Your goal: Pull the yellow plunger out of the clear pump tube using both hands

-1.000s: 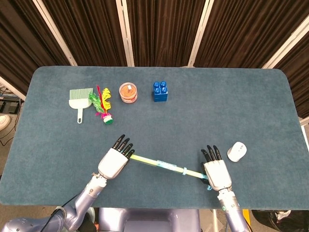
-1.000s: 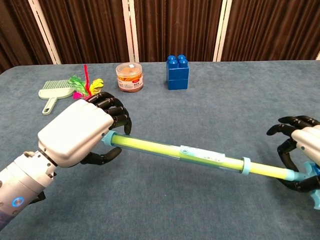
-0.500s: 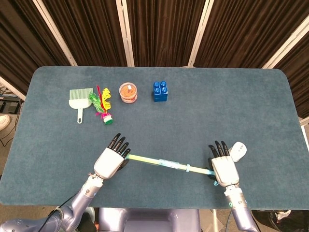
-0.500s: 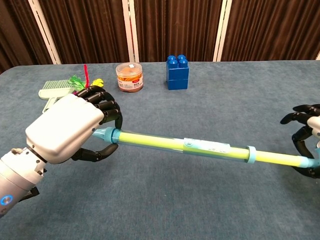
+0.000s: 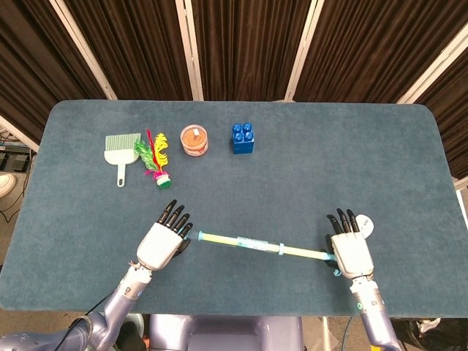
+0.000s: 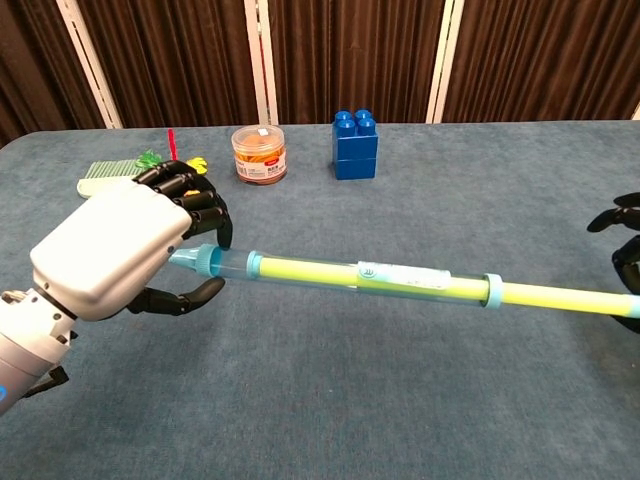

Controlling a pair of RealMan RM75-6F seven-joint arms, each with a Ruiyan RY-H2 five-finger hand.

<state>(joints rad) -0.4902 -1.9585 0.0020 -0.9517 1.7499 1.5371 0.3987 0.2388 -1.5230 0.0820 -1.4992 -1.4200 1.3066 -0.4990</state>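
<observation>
The clear pump tube (image 5: 241, 242) hangs level above the table between my two hands; in the chest view the clear pump tube (image 6: 360, 275) shows yellow inside. My left hand (image 5: 164, 243) grips its blue nozzle end, thumb below and fingers over the tip, as my left hand (image 6: 110, 250) shows up close. The yellow plunger (image 5: 307, 253) sticks out of the tube's right end past a blue collar (image 6: 493, 289). My right hand (image 5: 351, 252) holds the plunger's far end; the chest view shows only its dark fingertips (image 6: 625, 215) at the frame edge.
At the back of the table stand a blue block (image 5: 243, 138), a jar with orange contents (image 5: 194, 140), a feather shuttlecock (image 5: 156, 157) and a pale green brush (image 5: 121, 150). A white mouse (image 5: 364, 224) lies just beyond my right hand. The table's near edge is close behind both wrists.
My hands have moved apart, the right one going rightward. More of the yellow plunger now shows outside the tube, and the tube's nozzle end has slid out of my left palm.
</observation>
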